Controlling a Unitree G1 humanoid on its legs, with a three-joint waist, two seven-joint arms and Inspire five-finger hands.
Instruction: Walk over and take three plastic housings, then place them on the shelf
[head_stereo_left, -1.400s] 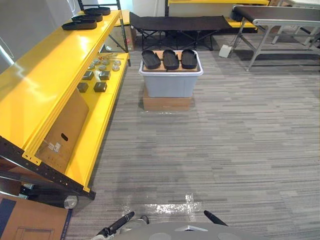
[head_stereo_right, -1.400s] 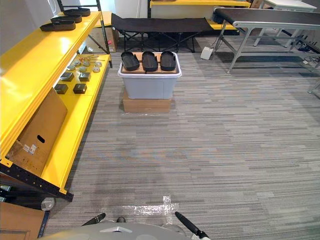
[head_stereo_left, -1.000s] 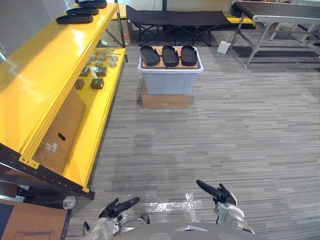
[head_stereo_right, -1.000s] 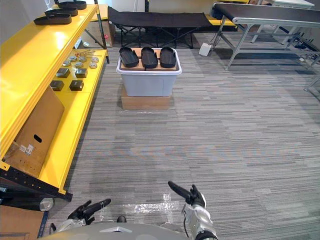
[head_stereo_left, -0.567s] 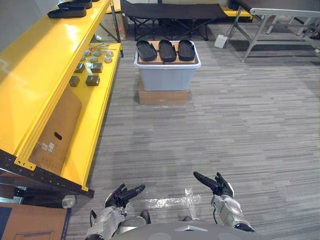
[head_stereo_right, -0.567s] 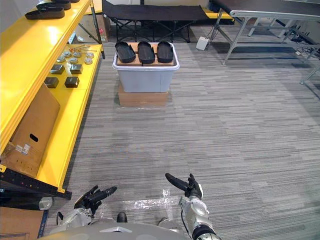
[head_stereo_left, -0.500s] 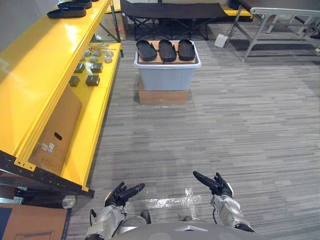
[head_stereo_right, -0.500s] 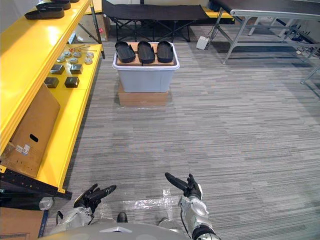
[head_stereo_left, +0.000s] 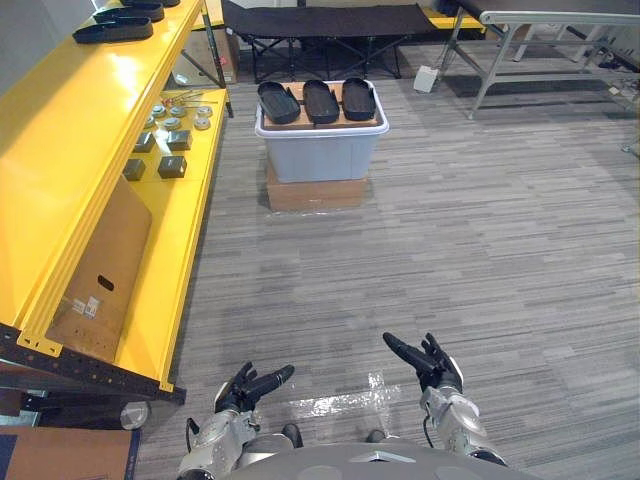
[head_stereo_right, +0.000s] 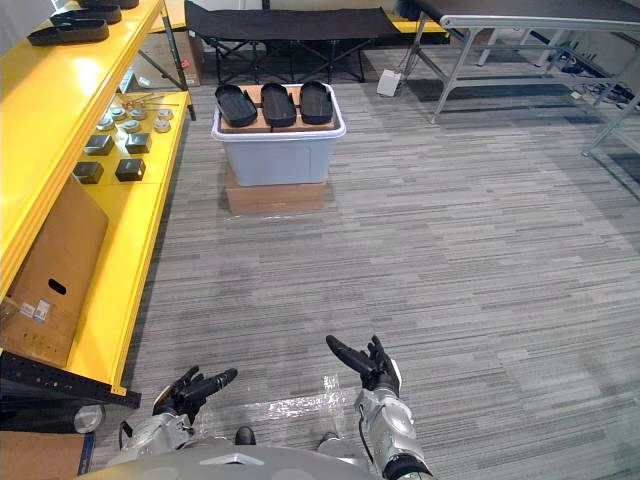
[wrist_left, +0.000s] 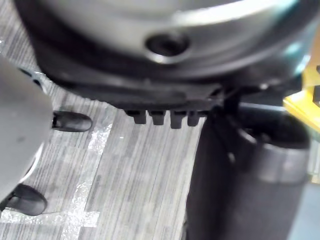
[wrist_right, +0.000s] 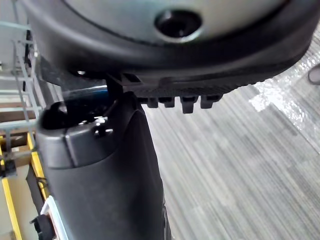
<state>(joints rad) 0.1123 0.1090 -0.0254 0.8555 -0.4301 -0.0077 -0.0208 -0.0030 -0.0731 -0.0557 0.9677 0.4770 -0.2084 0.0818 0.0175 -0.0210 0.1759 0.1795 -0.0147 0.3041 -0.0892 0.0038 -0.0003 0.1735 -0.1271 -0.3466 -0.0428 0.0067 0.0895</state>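
- Nearest: left hand (head_stereo_left: 243, 389) and right hand (head_stereo_left: 434, 364) are held low in front of the body. Fingers on both are stretched out and released, holding nothing.
- Change: a little over a second ago only dark fingertips showed at the bottom edge. Both hands have since come up into full view, palms roughly facing each other. I read this as a ready posture for walking, not a reach.
- The whole picture has also shifted, so the head camera has moved. The things themselves have not.
- On the floor between the hands lies a shiny tape patch (head_stereo_left: 335, 402) on grey carpet (head_stereo_left: 500, 250).
- Left side: the yellow shelf (head_stereo_left: 70, 130) runs away from the robot. A cardboard sheet (head_stereo_left: 100, 265) leans on its lower level, with small parts (head_stereo_left: 160, 158) further along.
- Middle distance, well apart from the hands: a grey bin (head_stereo_left: 322, 152) sits on a cardboard box (head_stereo_left: 316, 193).
- The three plastic housings (head_stereo_left: 320, 100) lie side by side on a wooden board (head_stereo_left: 300, 121) across the bin's top, untouched.
- Far end of the shelf's top level: more dark housings (head_stereo_left: 112, 29) already lie there.
- Beyond the bin: a black cot (head_stereo_left: 320, 20) and a metal table (head_stereo_left: 540, 15).
- Judgement: the bin looks barely larger than before, so the approach has hardly begun. Most of the walk remains, then the picking and placing.
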